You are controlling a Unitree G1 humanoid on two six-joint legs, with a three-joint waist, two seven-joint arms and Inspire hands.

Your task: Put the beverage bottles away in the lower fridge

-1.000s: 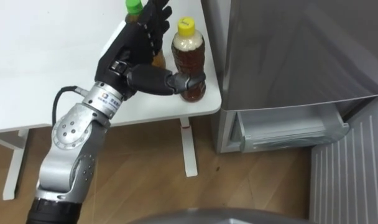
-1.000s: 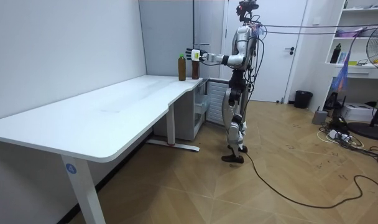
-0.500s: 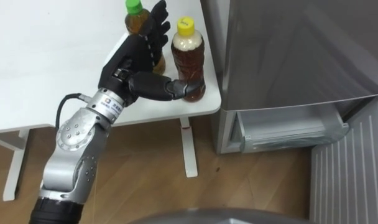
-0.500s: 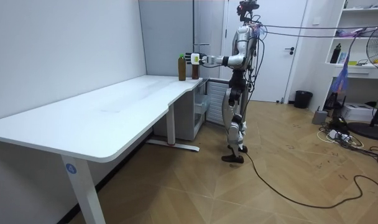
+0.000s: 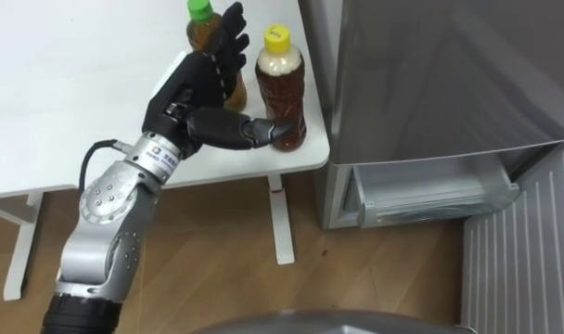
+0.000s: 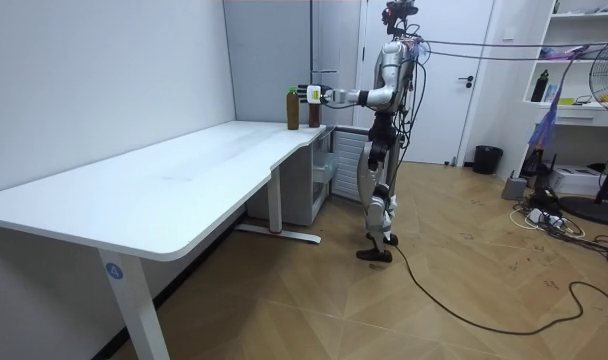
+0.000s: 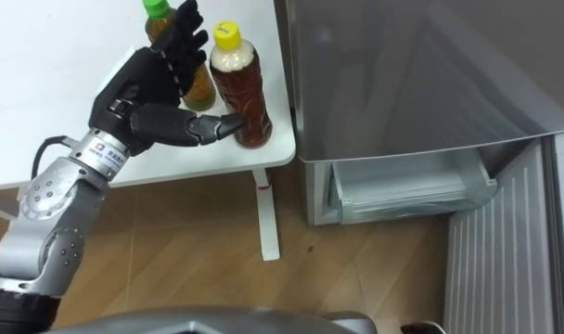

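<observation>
The yellow-capped tea bottle (image 5: 280, 88) stands upright on the corner of the white table (image 5: 69, 83), just right of the left hand's (image 5: 191, 97) fingers (image 5: 224, 46). Those fingers are straight and slightly spread, pointing away from the robot. The thumb (image 5: 240, 130) reaches sideways across the bottle's front, its tip on the bottle's lower part. Whether the fingers touch the bottle's side cannot be told. Behind the fingers stands a green-capped bottle (image 5: 200, 20), its body mostly hidden by them and its cap at the view's upper edge. Right of the thumb tip, past the table's edge, is the grey fridge (image 5: 430, 74). Its lower compartment (image 5: 430, 193) is open, and a ribbed panel (image 5: 528, 264) is cut off at the lower right.
</observation>
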